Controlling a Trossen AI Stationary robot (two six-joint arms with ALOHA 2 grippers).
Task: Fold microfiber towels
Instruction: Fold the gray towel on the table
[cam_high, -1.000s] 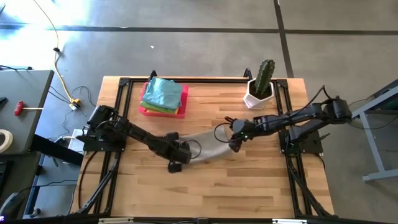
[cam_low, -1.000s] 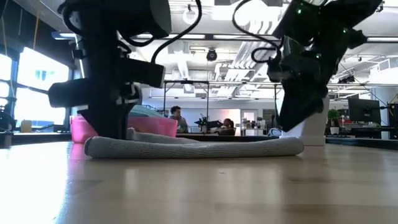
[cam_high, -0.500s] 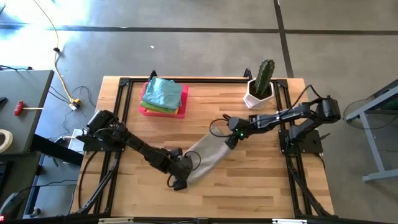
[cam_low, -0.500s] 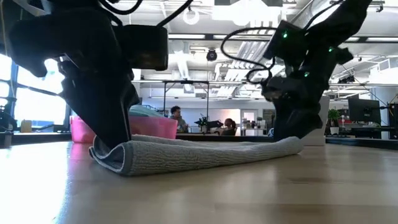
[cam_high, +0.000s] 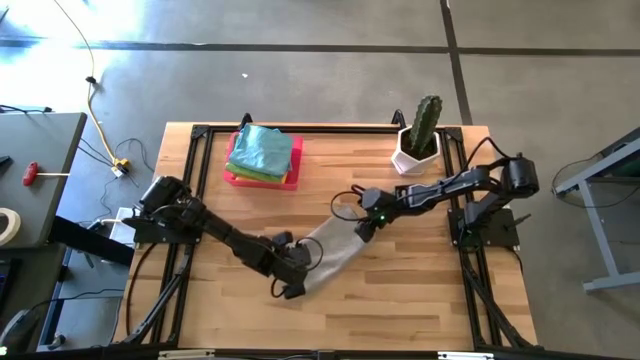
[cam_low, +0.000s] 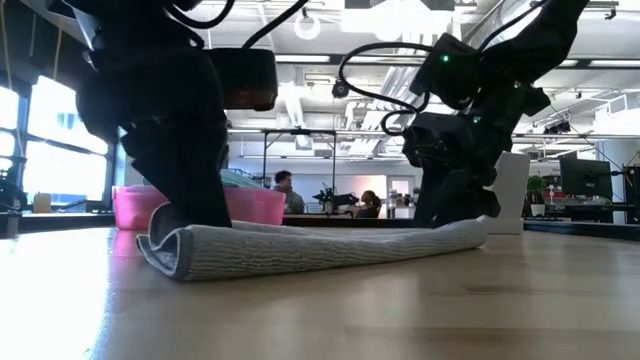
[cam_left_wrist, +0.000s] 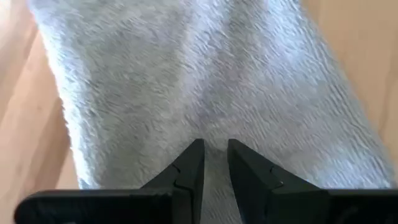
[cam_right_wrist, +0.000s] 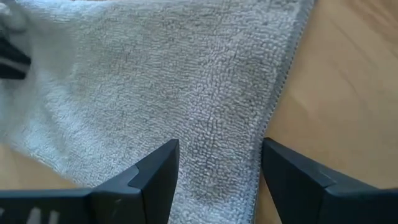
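L pincer (cam_high: 290, 272) pinched on grey towel (cam_high: 335, 247) on worktop (cam_high: 400, 300); R pincer (cam_high: 362, 222) spread apart over its far end.

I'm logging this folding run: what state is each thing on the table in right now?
grey towel: folded over, lying flat on the table.
left gripper: nearly closed, pinching the grey towel's end.
right gripper: open over the towel's other end.
pink tray: holding stacked folded towels.
cactus pot: upright.
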